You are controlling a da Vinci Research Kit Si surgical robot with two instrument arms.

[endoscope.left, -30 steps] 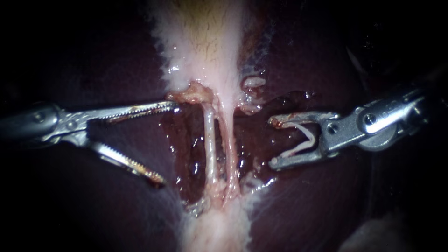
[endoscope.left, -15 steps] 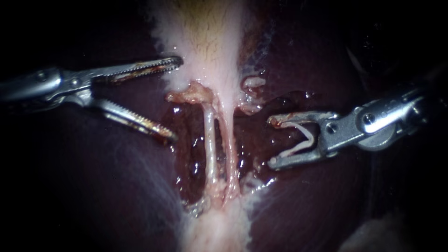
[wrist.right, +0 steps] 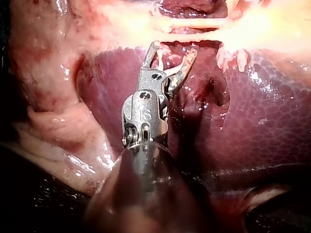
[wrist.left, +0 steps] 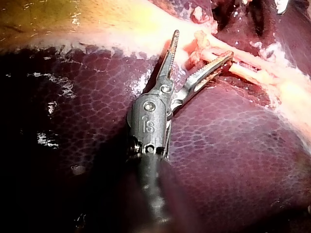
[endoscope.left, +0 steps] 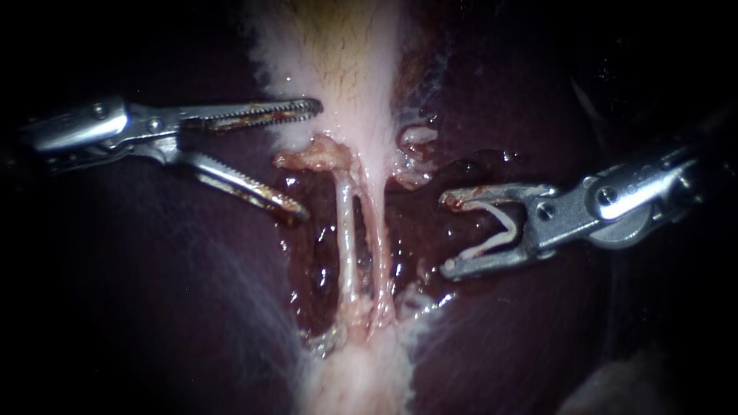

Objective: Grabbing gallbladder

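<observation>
Maroon liver [wrist.left: 73, 121] mottling under left instrument [wrist.left: 202, 43] shows in wrist views only.

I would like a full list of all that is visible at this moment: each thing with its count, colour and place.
liver: one, dark red-purple, fills the field around everything else.
gallbladder: one, pale white-pink with a yellow patch, upper middle of the endoscope view.
tubes: two, pale pink-white, side by side, running down from the gallbladder across a wet, dark red bed.
clip: one, white, V-shaped, inside the right instrument's pincer.
left instrument: one, silver metal with toothed jaws, pincer open, upper jaw at the gallbladder's edge, lower jaw beside the tubes.
right instrument: one, silver metal, pincer holding the clip, clear of the tubes on their other side.
</observation>
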